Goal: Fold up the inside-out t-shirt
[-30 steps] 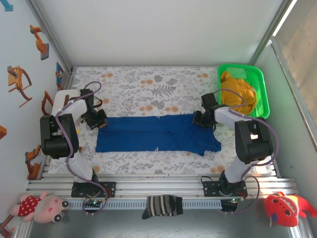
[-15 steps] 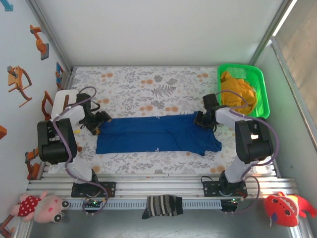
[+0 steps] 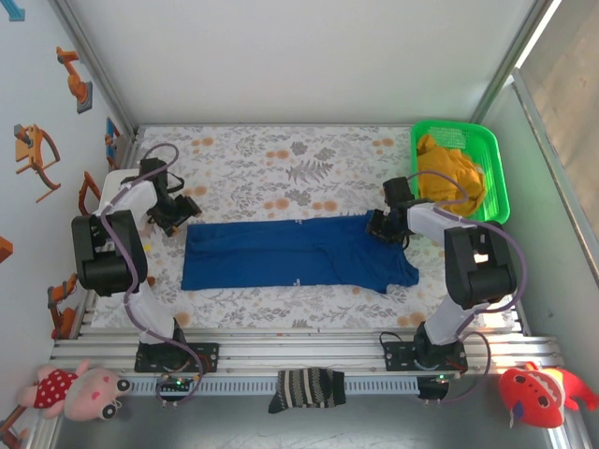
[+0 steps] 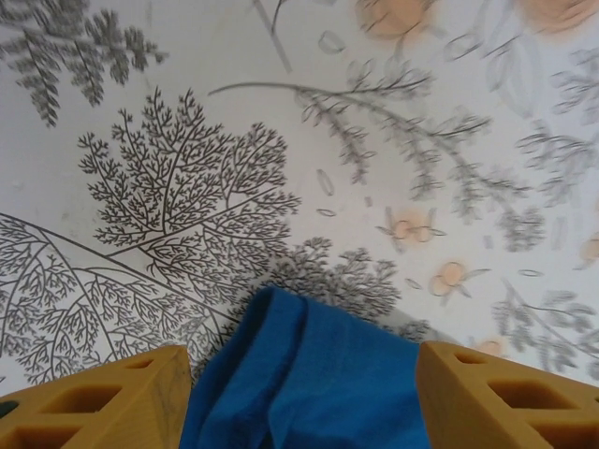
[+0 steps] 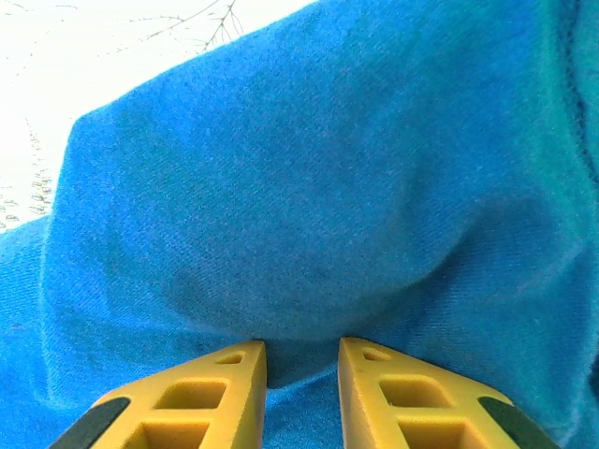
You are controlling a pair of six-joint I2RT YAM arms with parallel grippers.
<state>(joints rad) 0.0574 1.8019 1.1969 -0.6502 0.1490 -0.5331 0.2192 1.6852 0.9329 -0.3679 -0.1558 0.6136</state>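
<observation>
Grey-leaf and orange-blossom print covers the desk [image 3: 281,159], which is walled in by pale panels. At its left side the left pincer [image 4: 299,348] stands open, its yellow fingers wide apart. A raised corner of the royal-blue short-sleeved cloth t-shirt [image 3: 295,253] lies loose between them. The right pincer [image 5: 299,344] is part open over a bulging fold of the same blue cloth, at the shirt's far right corner.

The shirt lies flat in the middle of the desk as a long band. Its long axis runs left to right, parallel to the near edge. The left end is a straight edge, and the right end flares wider toward the near side.

Beyond the right pincer, a green plastic basket [image 3: 496,187] holds a mustard-yellow garment [image 3: 449,173]. A dark striped sock [image 3: 307,388] lies below the near rail, well apart from the shirt.
</observation>
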